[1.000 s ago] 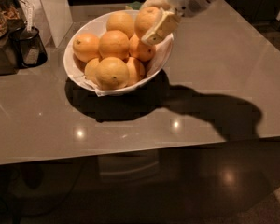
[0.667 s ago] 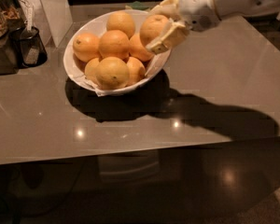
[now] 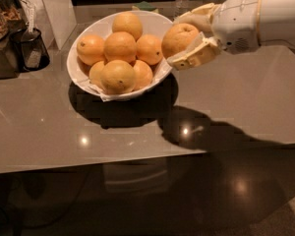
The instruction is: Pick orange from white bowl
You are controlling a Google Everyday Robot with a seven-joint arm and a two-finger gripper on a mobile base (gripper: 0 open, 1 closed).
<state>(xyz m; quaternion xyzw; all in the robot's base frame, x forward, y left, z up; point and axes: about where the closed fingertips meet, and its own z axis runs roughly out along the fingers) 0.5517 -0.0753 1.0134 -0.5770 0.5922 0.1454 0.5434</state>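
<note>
Grey table (image 3: 246, 97): beneath the gripper. White bowl (image 3: 74, 75) (heaped with other oranges (image 3: 120, 45)): just beside the gripper and lower. Gripper (image 3: 187, 41): fingers clamped on the orange (image 3: 178, 36), which sits between them, raised next to the bowl's rim.

The orange (image 3: 182, 36) is out of the bowl, round and deep orange with lightly dimpled skin. It's pinched in the claw (image 3: 176, 40) between an upper and a lower finger, hanging in the air just beside the bowl's right rim and above the table (image 3: 236, 100). The bowl (image 3: 72, 65) sits upright on the table, wide, shallow and glossy white with a wavy rim, several more oranges (image 3: 120, 45) heaped inside it.
</note>
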